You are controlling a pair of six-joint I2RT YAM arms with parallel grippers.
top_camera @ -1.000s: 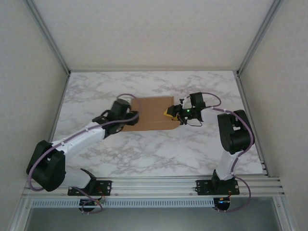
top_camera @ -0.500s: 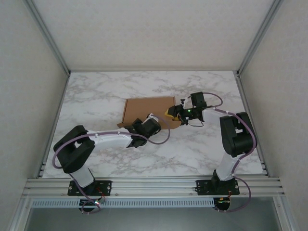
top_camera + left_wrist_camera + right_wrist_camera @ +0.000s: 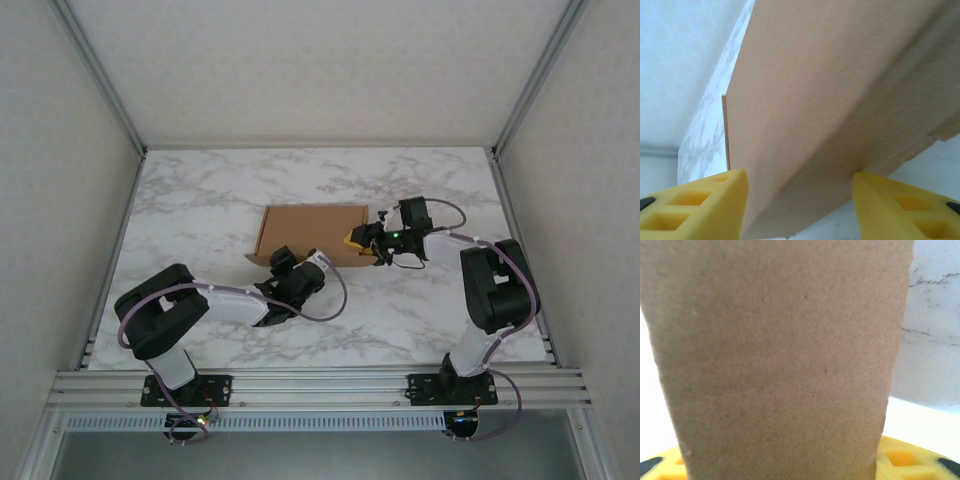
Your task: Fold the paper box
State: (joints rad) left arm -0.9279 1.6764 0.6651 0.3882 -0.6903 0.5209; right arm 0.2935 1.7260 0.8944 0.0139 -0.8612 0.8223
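Note:
The paper box (image 3: 310, 232) is a plain brown cardboard piece lying mid-table. My left gripper (image 3: 283, 263) sits low at its near edge, close to the middle of that edge. In the left wrist view the box (image 3: 830, 85) rises tilted above the open gripper (image 3: 797, 200), and the right pad (image 3: 900, 205) touches its lower edge. My right gripper (image 3: 358, 240) is against the box's right side. In the right wrist view a broad cardboard flap (image 3: 780, 350) covers the gap of the gripper (image 3: 780, 470). Yellow pads (image 3: 912, 460) show wide apart on either side of it.
The marble tabletop (image 3: 420, 310) has bare room in front of the box and along both sides. Grey enclosure walls and an aluminium frame (image 3: 110, 100) bound the table. The left arm's elbow (image 3: 165, 310) lies folded at the near left.
The left arm swung from the box's left side round to its near edge, its elbow folding back. The right gripper stayed at the right side, drifting slightly right.

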